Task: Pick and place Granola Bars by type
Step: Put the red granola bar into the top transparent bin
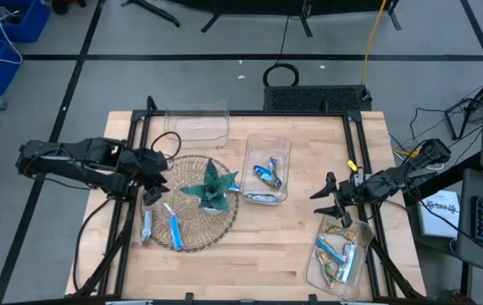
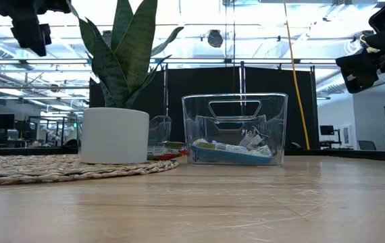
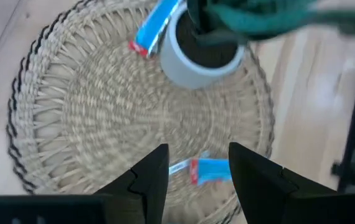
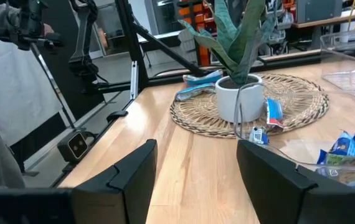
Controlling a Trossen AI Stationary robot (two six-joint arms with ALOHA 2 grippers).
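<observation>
Granola Bars [image 3: 205, 169]: lying on woven mat [image 1: 192, 222] near bench's left edge, directly beneath left gripper [image 3: 197, 163], jaws apart and empty. Right gripper [image 1: 333, 197] hovering above right-edge bin [image 1: 341, 259], jaws apart. Risking snagged mat weave or brushed potted plant [image 1: 213, 188] during descent.

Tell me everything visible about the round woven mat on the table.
The woven mat is a round, flat placemat of pale straw-like fibre, tightly woven at the centre with an open looped edge. It lies flat on the wooden table, on its left side. A potted plant in a white pot stands on it, right of centre. Blue-wrapped granola bars lie on it, one over its left edge. The left gripper hovers above its upper left rim.
</observation>
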